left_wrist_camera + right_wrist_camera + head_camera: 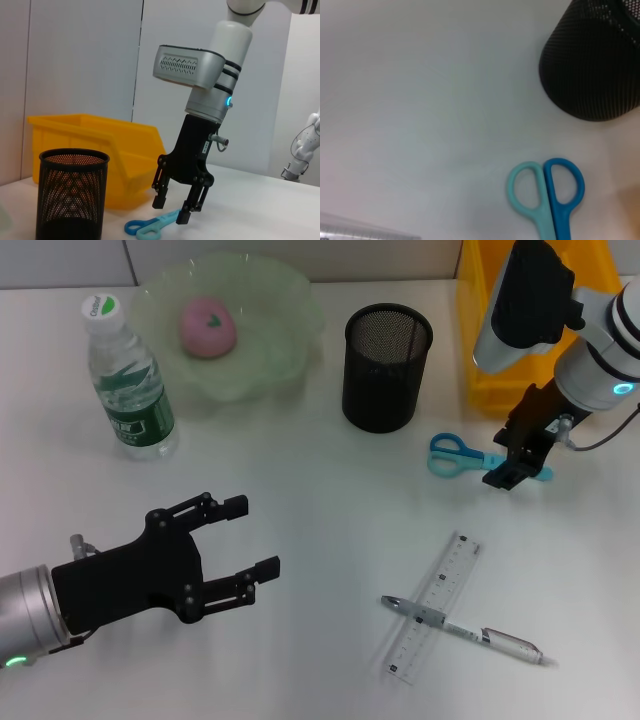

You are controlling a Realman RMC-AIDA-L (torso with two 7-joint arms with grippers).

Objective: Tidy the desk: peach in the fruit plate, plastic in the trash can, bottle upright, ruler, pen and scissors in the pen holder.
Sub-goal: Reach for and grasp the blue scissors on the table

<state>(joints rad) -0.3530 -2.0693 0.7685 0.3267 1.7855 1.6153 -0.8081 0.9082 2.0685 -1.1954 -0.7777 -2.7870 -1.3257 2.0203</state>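
The blade end of the scissors (462,453) lies under the right gripper (517,462), but the head view shows their tip sticking out past it; the blue and teal handle loops are plain. The right wrist view cuts the scissors off below the handles. From the left wrist view the right gripper stands over the blades with its jaws apart, one finger on each side; whether the fingertips (183,216) touch the table (320,540) is uncertain, though they appear to sit just above it.

The mesh pen holder (387,367) stands upright near the scissors' handles. Its interior is dark and nothing projects above its rim. The yellow bin (480,330) behind the right arm is largely masked by that arm, and its contents cannot be made out. The green fruit plate (270,310) holds the pink peach (208,326) near its middle. The bottle (128,380) stands upright just beside the plate, cap on.

The clear ruler (435,606) lies flat on the near right part of the table, and the pen (465,631) lies across it, touching it. Both are well apart from the pen holder.

The left gripper (250,538) hovers low over the near left of the table, jaws apart, holding nothing.
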